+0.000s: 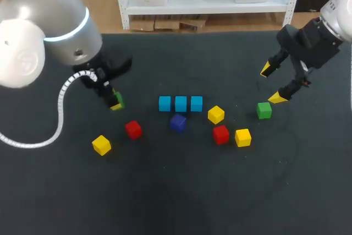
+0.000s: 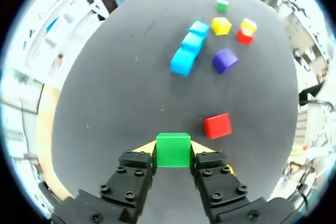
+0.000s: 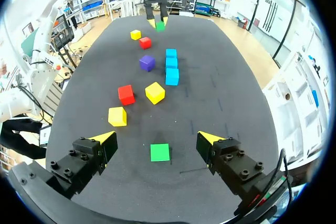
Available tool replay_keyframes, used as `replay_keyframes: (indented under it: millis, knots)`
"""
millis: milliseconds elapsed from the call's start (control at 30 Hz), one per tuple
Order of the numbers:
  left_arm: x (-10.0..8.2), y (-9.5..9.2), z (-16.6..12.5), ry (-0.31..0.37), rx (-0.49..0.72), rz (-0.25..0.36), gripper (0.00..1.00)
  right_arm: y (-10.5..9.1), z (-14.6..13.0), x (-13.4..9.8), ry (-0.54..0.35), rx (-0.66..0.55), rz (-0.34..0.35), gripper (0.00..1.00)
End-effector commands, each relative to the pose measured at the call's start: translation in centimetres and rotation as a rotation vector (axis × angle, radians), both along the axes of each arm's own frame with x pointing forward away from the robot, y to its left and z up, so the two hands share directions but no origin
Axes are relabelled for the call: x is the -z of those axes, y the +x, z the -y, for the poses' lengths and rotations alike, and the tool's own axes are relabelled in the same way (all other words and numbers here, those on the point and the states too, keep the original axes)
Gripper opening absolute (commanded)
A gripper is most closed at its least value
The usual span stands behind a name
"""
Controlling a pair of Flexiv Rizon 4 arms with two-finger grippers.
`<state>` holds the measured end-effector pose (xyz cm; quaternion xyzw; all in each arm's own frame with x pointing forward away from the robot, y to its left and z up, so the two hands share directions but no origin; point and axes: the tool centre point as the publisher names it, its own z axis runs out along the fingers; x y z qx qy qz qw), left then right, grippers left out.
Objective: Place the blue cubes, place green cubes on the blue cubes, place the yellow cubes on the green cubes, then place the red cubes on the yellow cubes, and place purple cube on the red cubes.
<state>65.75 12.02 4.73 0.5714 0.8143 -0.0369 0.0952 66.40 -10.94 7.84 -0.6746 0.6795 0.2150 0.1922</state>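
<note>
Green cube (image 2: 173, 150) pinched btwn left gripper (image 2: 173, 146) tips, right gripper (image 3: 156, 137) spread wide, 2nd green cube (image 3: 159, 152) lying ahead, untouched

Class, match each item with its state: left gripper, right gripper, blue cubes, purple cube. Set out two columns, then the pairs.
1 left gripper
2 right gripper
3 blue cubes
4 purple cube

a in a row of three
b open, holding nothing
c alone beside the blue row
d shut on a green cube

Pairs: 1-d, 2-b, 3-a, 4-c
</note>
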Motion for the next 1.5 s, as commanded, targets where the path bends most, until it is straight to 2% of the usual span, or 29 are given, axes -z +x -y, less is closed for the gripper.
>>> replay_keyframes:
  millis: [33, 67, 267, 500, 733, 1067, 1500]
  knots:
    - [-1.3, 0.9, 1.9, 0.013, 0.081, -0.011, 0.0, 0.0, 0.0, 0.0, 0.002, 0.0, 0.001, 1.0]
    - [-1.5, 1.0, 2.5, 0.03, 0.109, 0.003, 0.0, 0.0, 0.0, 0.0, 0.002, 0.0, 0.001, 1.0]
    - [-1.8, 1.6, 5.1, 0.025, 0.227, 0.02, 0.0, 0.0, 0.0, 0.0, 0.002, 0.0, 0.001, 1.0]
    - [-0.8, 2.4, 7.3, 0.028, 0.311, -0.016, 0.0, 0.0, 0.0, 0.0, 0.002, 0.0, 0.001, 1.0]
    - [-0.5, 3.5, 9.7, 0.011, 0.374, -0.022, 0.0, 0.0, 0.0, 0.0, 0.002, 0.0, 0.001, 1.0]
    - [1.0, 4.5, 12.7, -0.027, 0.416, -0.045, 0.0, 0.0, 0.0, 0.0, 0.002, 0.0, 0.001, 1.0]
    - [1.8, 4.7, 13.3, -0.036, 0.423, -0.065, 0.0, 0.0, 0.0, 0.0, 0.002, 0.0, 0.001, 1.0]
